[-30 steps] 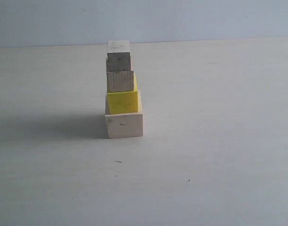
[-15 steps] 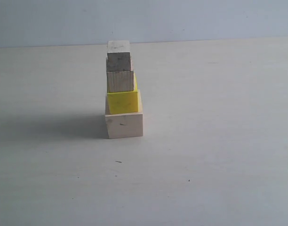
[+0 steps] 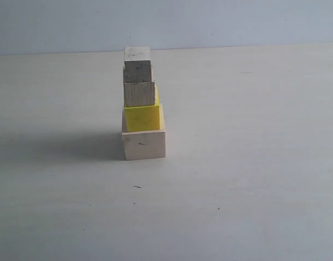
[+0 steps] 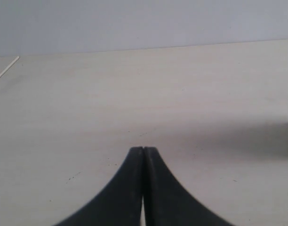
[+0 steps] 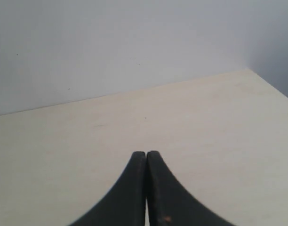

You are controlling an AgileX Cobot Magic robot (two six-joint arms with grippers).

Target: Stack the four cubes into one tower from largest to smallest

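The tower (image 3: 140,103) stands left of centre on the pale table (image 3: 253,163) (its shadow falls leftward). A large pale wooden cube (image 3: 143,145) forms the base, then come the yellow cube (image 3: 142,118), medium cube (image 3: 139,94) and small cube (image 3: 137,69). The left gripper (image 4: 143,149) and right gripper (image 5: 146,153) are clenched empty above bare tabletop.

A pale wood-grain table (image 3: 253,179) runs back to a plain grey-blue wall (image 3: 221,22).

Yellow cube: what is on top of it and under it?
On the yellow cube sits the medium bare-wood cube, then the small cube; beneath is the large pale cube. The touching faces are hidden.
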